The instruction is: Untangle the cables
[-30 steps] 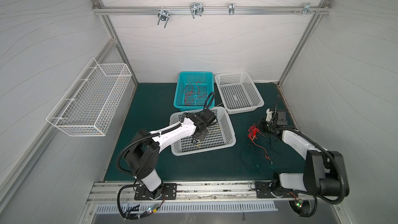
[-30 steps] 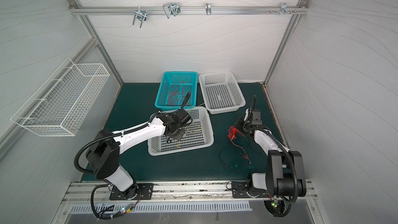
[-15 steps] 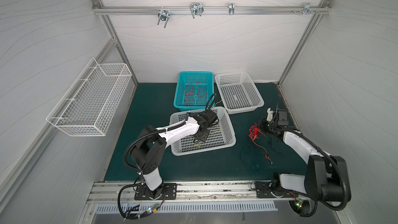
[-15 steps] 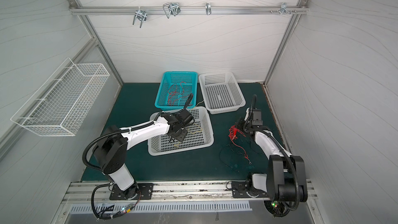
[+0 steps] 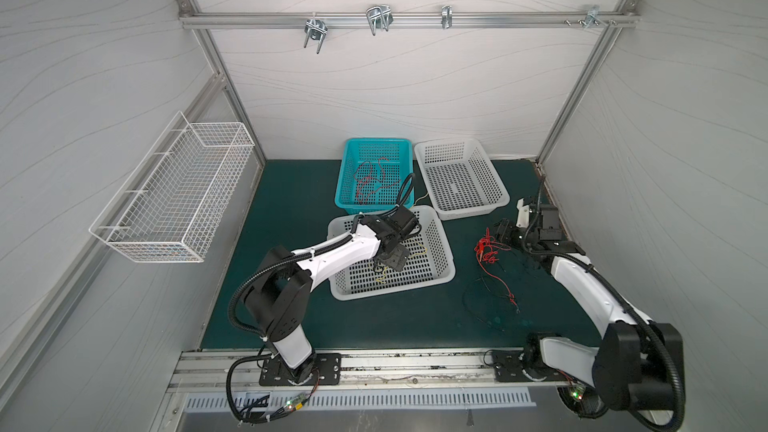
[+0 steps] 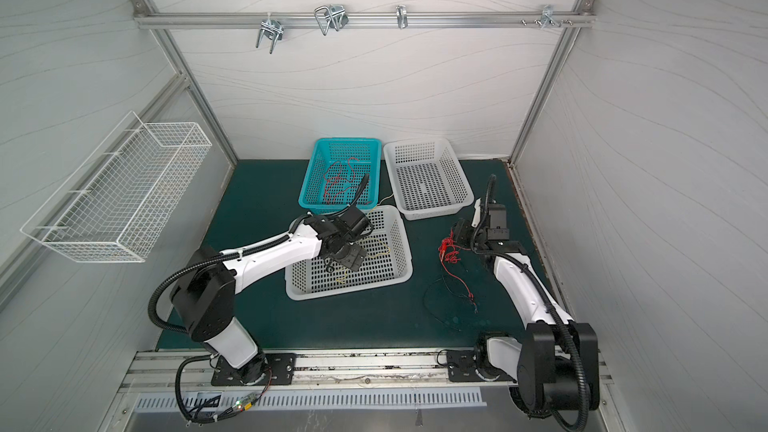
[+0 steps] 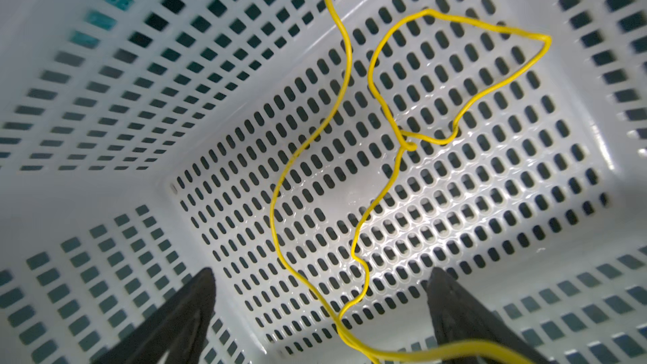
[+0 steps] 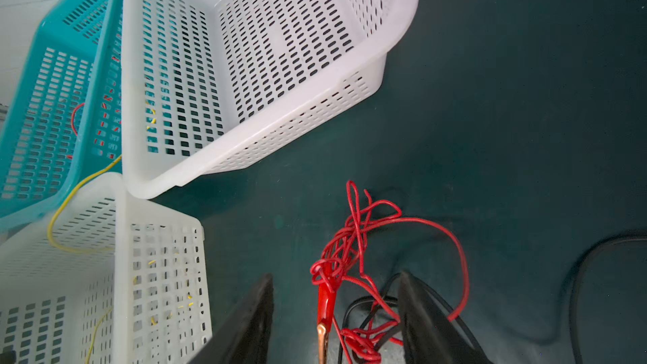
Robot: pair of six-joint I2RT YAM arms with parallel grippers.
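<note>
A yellow cable [image 7: 408, 145] lies looped on the floor of the nearer white basket [image 5: 444, 243], and one end trails over its far rim. My left gripper [image 7: 320, 271] hangs open just above it inside the basket. One strand crosses between the fingers, and neither finger pinches it. A red cable tangle [image 8: 353, 236] with a red clip [image 8: 325, 302] lies on the green mat, mixed with a black cable [image 5: 482, 309]. My right gripper [image 8: 335, 276] stands open on either side of the clip without touching it. In both top views the left gripper [image 6: 347, 259] is over the basket and the right gripper [image 5: 505, 232] is beside the red cables [image 5: 488, 249].
A teal basket [image 5: 376, 143] at the back holds more red cables. An empty-looking white basket [image 5: 494, 172] stands to its right. A wire basket [image 5: 174, 193] hangs on the left wall. The right arm works close to the right wall.
Both grippers have gone from shut to open. The yellow cable now rests loose in the white basket and the red tangle rests on the mat. The left arm's elbow has shifted.
</note>
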